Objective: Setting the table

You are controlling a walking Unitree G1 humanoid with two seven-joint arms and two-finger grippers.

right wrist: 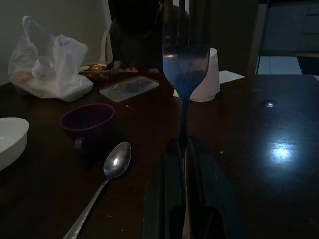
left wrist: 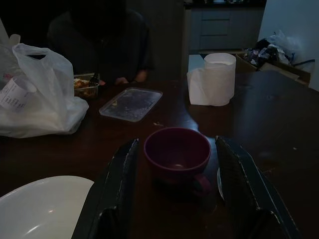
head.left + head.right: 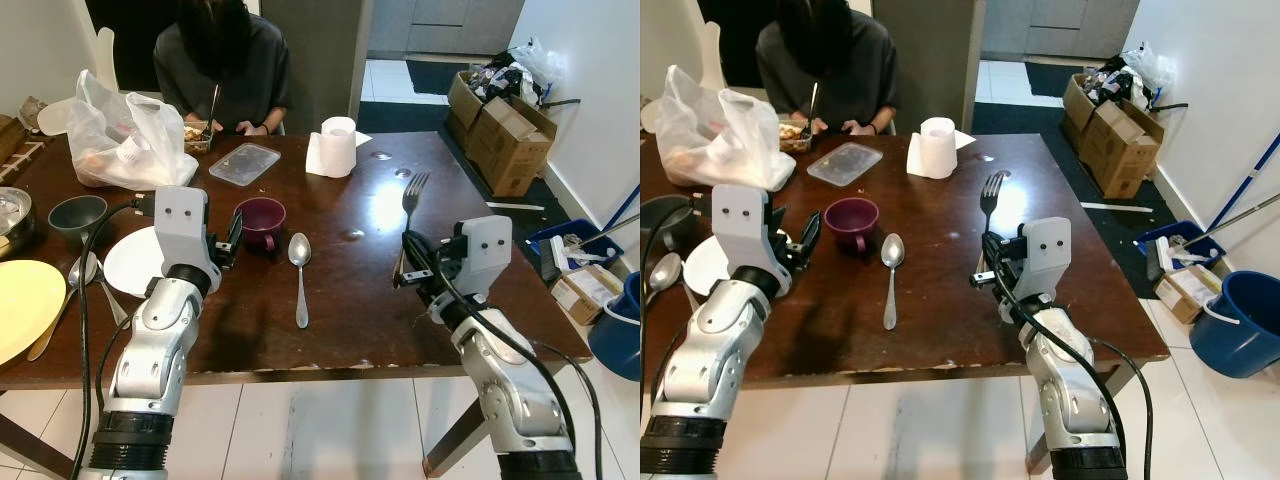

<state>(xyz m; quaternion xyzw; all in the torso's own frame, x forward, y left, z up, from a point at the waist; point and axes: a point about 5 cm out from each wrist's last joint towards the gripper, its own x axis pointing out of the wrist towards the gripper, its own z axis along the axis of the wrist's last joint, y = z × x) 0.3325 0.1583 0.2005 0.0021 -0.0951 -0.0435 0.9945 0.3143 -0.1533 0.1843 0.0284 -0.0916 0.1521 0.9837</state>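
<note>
My right gripper [image 3: 404, 266] is shut on the handle of a silver fork [image 3: 414, 195], tines pointing toward the table's far side; in the right wrist view the fork [image 1: 185, 64] stands out beyond the closed fingers [image 1: 167, 199]. My left gripper [image 3: 231, 243] is open just short of a purple mug [image 3: 260, 222]; in the left wrist view the mug [image 2: 177, 152] sits between and beyond the two fingers [image 2: 117, 189], untouched. A silver spoon [image 3: 300, 275] lies right of the mug. A white bowl [image 3: 135, 262] lies left of my left arm.
A person [image 3: 225, 60] sits eating at the far side. On the dark table [image 3: 360, 320] are a plastic bag [image 3: 125, 140], a clear lid [image 3: 245, 163], a paper roll [image 3: 335, 147], a grey bowl [image 3: 78, 215] and a yellow plate [image 3: 25, 305]. Cardboard boxes [image 3: 500, 125] and a blue bucket [image 3: 620, 330] stand to the right.
</note>
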